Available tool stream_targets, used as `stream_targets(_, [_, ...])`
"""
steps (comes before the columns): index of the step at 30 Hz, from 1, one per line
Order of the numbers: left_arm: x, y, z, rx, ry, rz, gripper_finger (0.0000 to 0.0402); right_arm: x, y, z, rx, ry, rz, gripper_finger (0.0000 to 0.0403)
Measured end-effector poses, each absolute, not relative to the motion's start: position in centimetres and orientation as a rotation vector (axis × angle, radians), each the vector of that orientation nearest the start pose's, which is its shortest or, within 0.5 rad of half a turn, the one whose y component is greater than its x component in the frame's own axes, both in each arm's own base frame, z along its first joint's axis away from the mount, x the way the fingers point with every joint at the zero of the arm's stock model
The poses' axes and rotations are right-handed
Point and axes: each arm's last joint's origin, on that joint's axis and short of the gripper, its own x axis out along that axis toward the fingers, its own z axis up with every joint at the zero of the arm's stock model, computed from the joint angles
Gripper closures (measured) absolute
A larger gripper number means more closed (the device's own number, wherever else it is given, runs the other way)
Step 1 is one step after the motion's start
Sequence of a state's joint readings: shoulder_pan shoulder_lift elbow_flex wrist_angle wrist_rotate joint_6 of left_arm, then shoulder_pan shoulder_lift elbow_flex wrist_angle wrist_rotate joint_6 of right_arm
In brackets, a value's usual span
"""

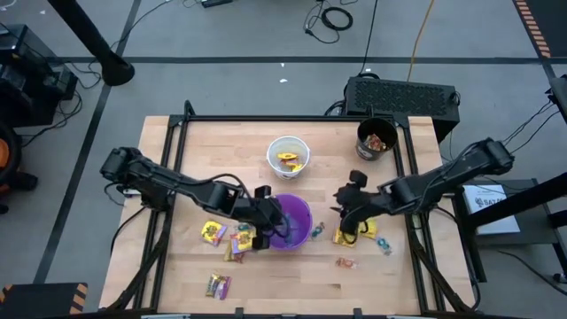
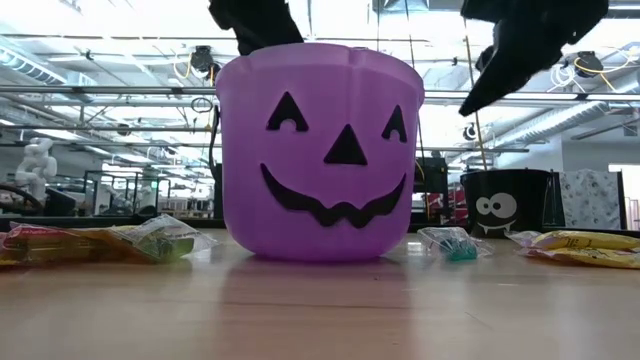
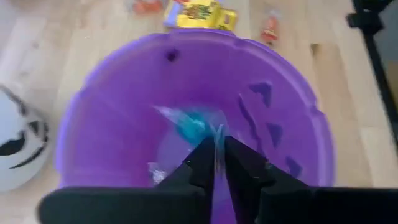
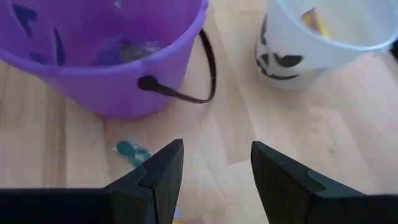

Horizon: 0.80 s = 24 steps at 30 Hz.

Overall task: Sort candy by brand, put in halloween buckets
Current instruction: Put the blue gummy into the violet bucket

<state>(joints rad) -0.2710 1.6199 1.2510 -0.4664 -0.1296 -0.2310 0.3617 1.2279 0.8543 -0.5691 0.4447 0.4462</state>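
Left wrist view looks straight down into the purple bucket (image 3: 186,106), where a blue-green wrapped sweet (image 3: 194,126) hangs with its clear twisted end running up into the narrow slit between the left gripper (image 3: 219,163) fingers. Those fingers stand almost together, with only a thin gap, and the wrapper tail sits in that gap; whether it is truly pinched or already slipping free I cannot tell. The sweet's long axis runs from the fingertips down toward the bucket floor, so it lies directly ahead of and below the jaws, well inside the rim, and a release here should, I judge, drop it into the bucket beside the clear wrapper already on the bottom. High view puts the left gripper (image 1: 268,223) over the purple bucket's (image 1: 297,213) left rim, with yellow packets (image 1: 213,232) on the table just beside it. On the bucket's other side the right gripper (image 4: 211,168) hovers low over bare wood, jaws partly open and empty, with a loose blue-green sweet (image 4: 129,151) just off one fingertip, between it and the bucket wall; that arm is plainly the nearer one for it. Behind stand the white bucket (image 1: 288,155) and, farther right, the black bucket (image 1: 376,138).
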Motion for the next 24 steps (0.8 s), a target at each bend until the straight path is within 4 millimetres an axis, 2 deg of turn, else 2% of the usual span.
stream_targets(6, [33.3, -8.6, 27.0, -0.006, 0.787, 0.068, 0.0283, 24.2, 8.9, 20.9, -0.079, 0.904, -0.304, 0.0222])
stream_targets(9, [32.4, -8.9, 27.9, -0.027, 0.781, 0.074, 0.0263, 24.7, 9.7, 19.5, -0.113, 0.945, -0.290, 0.0222])
stream_targets(15, [30.1, -10.6, 29.8, 0.023, 0.748, 0.065, 0.0258, 25.1, 11.2, 18.0, -0.134, 0.911, -0.235, 0.0222])
stream_targets(20, [28.7, -11.5, 30.3, 0.127, 0.723, 0.150, 0.0258, 24.7, 11.0, 15.9, -0.077, 0.834, -0.184, 0.0222])
stream_targets(24, [28.1, -11.8, 29.9, 0.177, 0.762, 0.179, 0.0258, 24.4, 10.4, 14.4, 0.000, 0.778, -0.091, 0.0222])
